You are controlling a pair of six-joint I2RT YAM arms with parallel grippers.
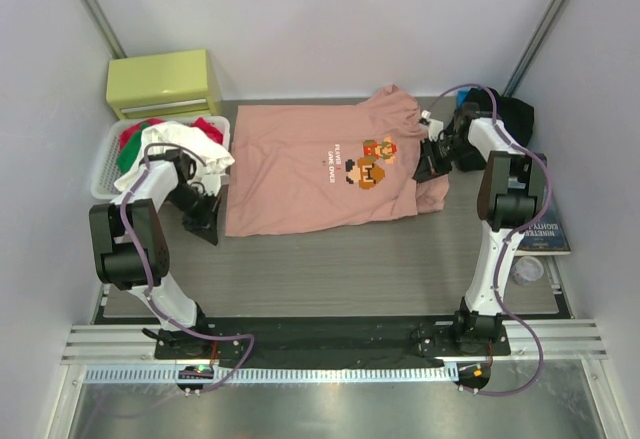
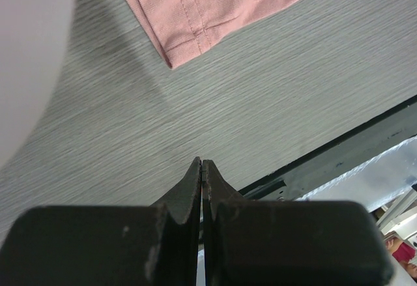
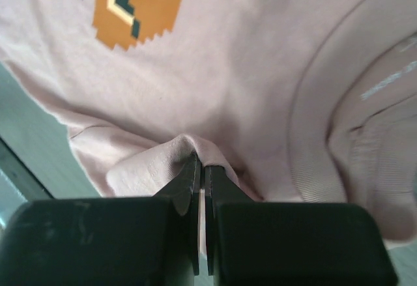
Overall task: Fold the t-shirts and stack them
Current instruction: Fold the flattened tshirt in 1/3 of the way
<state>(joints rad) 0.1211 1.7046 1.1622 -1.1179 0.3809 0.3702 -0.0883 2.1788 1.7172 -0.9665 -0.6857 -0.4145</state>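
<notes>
Right wrist view puts us at the right gripper (image 3: 201,165). Its jaws are pressed together on a small ridge of cloth from the salmon-pink t-shirt (image 3: 247,71), just beside the ribbed collar (image 3: 306,136) and below the pixel print (image 3: 130,6) (the fold rises right at the fingertips, so we read it as a true pinch). From overhead, that right gripper (image 1: 432,164) sits at the collar end of the salmon-pink t-shirt (image 1: 310,169), where the cloth is bunched. The rest of the shirt lies spread across the table (image 1: 350,269).

At the shirt's hem end, the left gripper (image 2: 202,162) is closed on nothing. It hangs over bare table just off the near hem corner, apart from the cloth. Beyond the collar end, partly hidden behind the right arm, lies what we take for the black t-shirt (image 1: 518,114). Beyond the hem end stands a basket (image 1: 105,174) of other clothes.

We judge the first fold of the pink shirt to be in hand, with only one end of its near edge taken. Next, the left jaws would need to part and take the near hem corner. Both ends could then rise together, low and taut, and carry that edge across the shirt. The black t-shirt is not yet touched.
</notes>
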